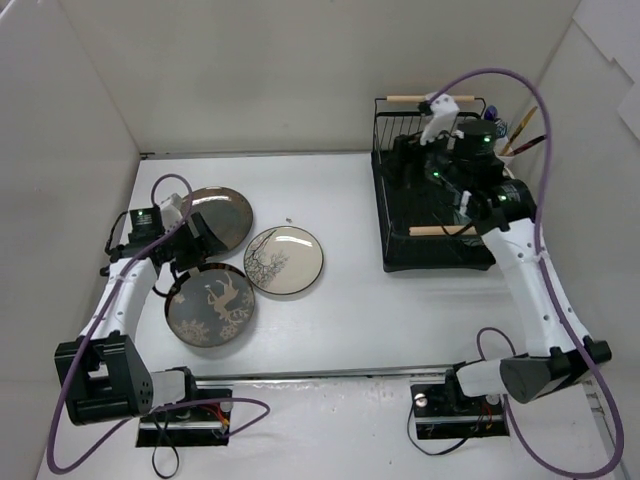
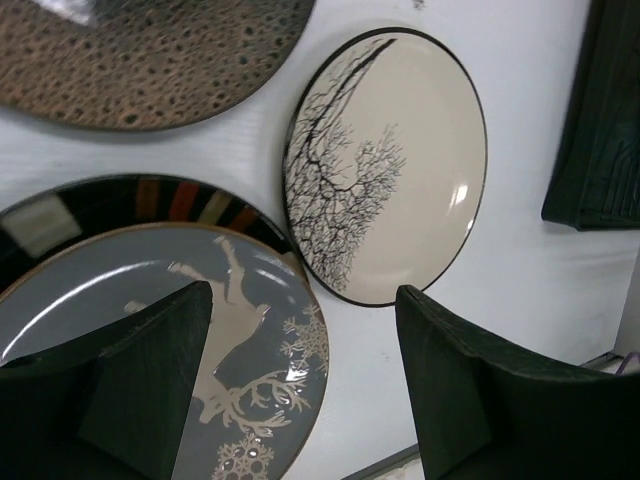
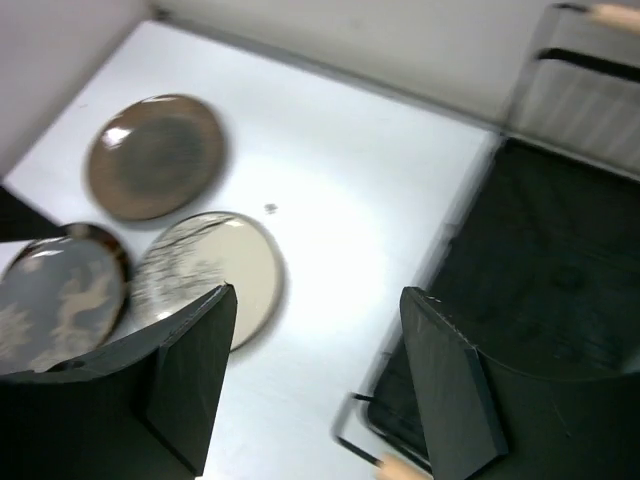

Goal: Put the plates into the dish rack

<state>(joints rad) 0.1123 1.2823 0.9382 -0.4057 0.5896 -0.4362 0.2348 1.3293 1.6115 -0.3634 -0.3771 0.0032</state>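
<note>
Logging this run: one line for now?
left gripper open by grey plate | right gripper open at rack | brown plate, cream plate on table

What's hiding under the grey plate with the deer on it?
A striped-rim plate: only its dark edge with orange and cream stripes peeks out beyond the deer plate. The rest is covered, so its middle cannot be seen.

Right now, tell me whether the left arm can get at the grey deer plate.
Probably yes. The left gripper hangs open close above the grey deer plate, and nothing lies on top of it. It only rests stacked on a dark striped plate.
</note>
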